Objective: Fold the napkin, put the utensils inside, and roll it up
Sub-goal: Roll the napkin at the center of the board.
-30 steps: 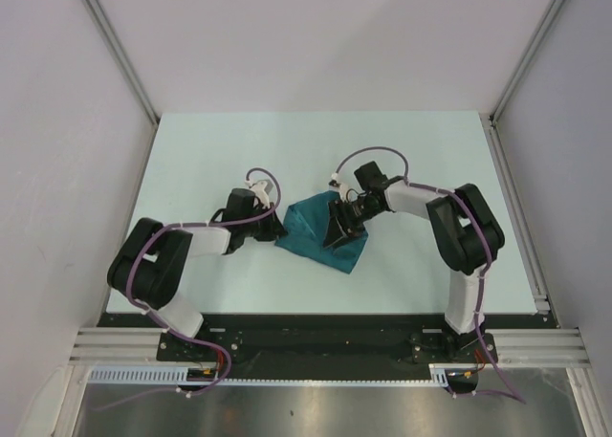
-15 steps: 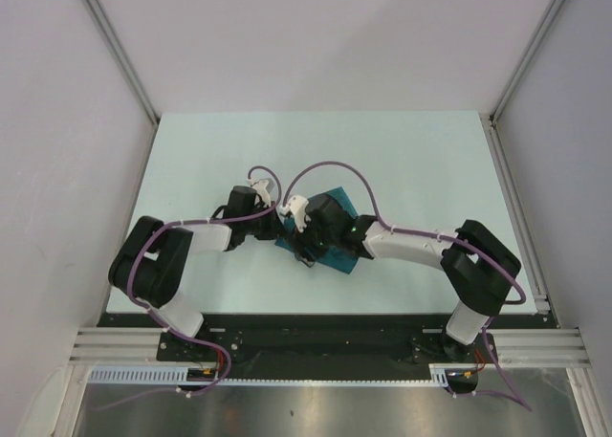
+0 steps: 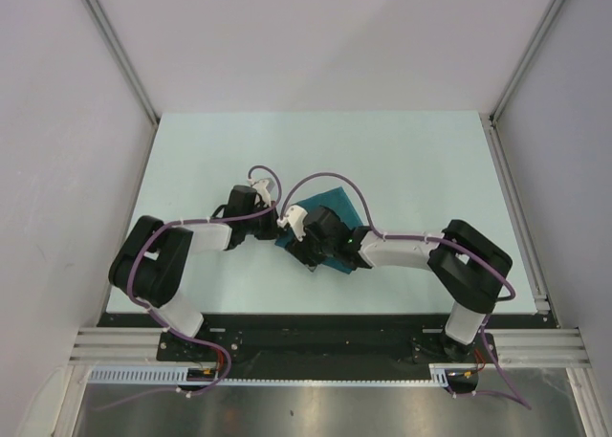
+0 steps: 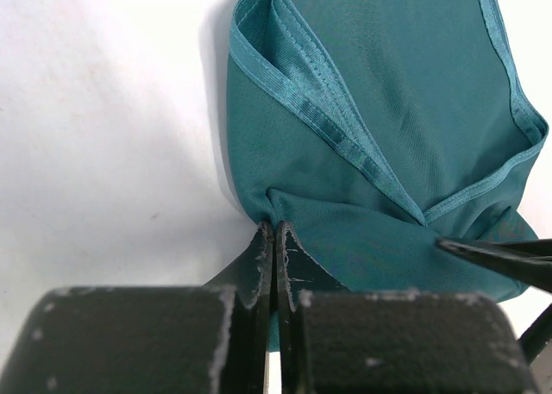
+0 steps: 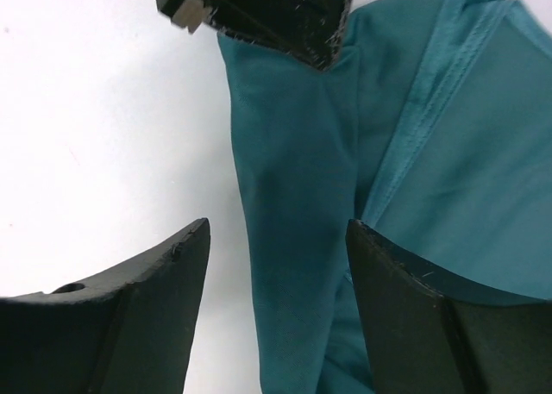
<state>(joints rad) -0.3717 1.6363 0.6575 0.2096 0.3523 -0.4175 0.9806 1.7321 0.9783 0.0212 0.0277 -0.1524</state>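
The napkin [image 3: 339, 207] lies folded over on itself in the near half of the surface [image 3: 430, 160], about midway between its left and right edges. In the left wrist view, the napkin's [image 4: 388, 127] stitched hems lie in layers. The fabric puckers at its left corner, where the left arm [image 3: 201, 236] has its jaws pressed together on a pinch of cloth, with the fingers [image 4: 259, 265] touching down at the fold. The right arm [image 3: 402, 251] reaches across the napkin from the right edge side and hides much of it from above. Its jaws stand well apart and grip nothing. One of its fingers [image 5: 155, 299] is over bare surface and the other is over the napkin [image 5: 293, 153]. A purple cable [image 3: 325, 176] arcs over the cloth.
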